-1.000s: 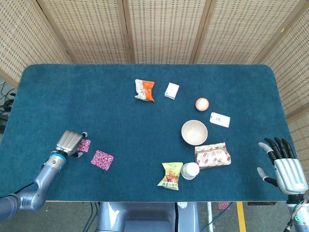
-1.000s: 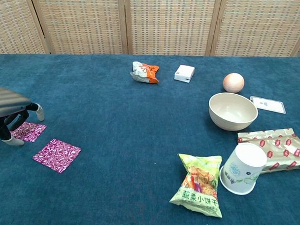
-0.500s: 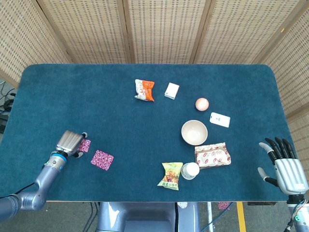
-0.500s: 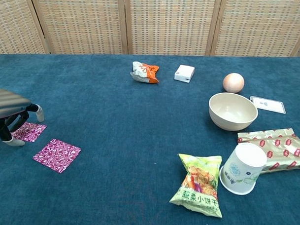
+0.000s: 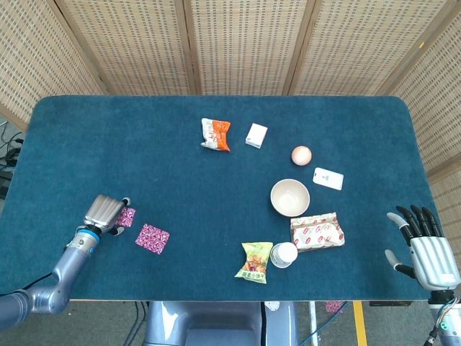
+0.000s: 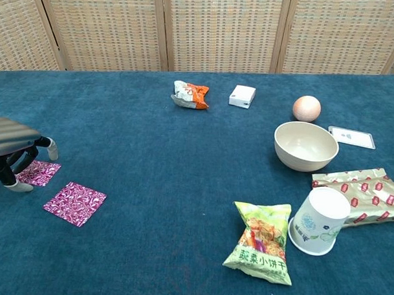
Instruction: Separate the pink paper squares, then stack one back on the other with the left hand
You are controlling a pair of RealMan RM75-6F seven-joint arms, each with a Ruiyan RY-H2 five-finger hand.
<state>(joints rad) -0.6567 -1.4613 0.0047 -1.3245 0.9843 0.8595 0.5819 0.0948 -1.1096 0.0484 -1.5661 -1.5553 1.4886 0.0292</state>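
Two pink patterned paper squares lie flat and apart on the blue table near its left front. The smaller-looking one (image 5: 127, 217) (image 6: 38, 173) sits partly under my left hand (image 5: 105, 211) (image 6: 12, 136). The hand arches over it, with its fingertips (image 6: 51, 149) down at the square's edges and spread apart. The paper still lies flat on the cloth. The other square (image 5: 152, 238) (image 6: 74, 203) lies just right of it, untouched. My right hand (image 5: 425, 249) hangs over the table's right front corner, fingers spread and holding nothing. It shows only in the head view.
A green snack bag (image 6: 261, 250), an upside-down paper cup (image 6: 319, 221) and a red-patterned packet (image 6: 360, 191) lie at the front right. Behind them are a beige bowl (image 6: 306, 145), an orange ball (image 6: 306, 108), a white card (image 6: 352, 137), a white box (image 6: 242, 95) and an orange snack bag (image 6: 190, 94).
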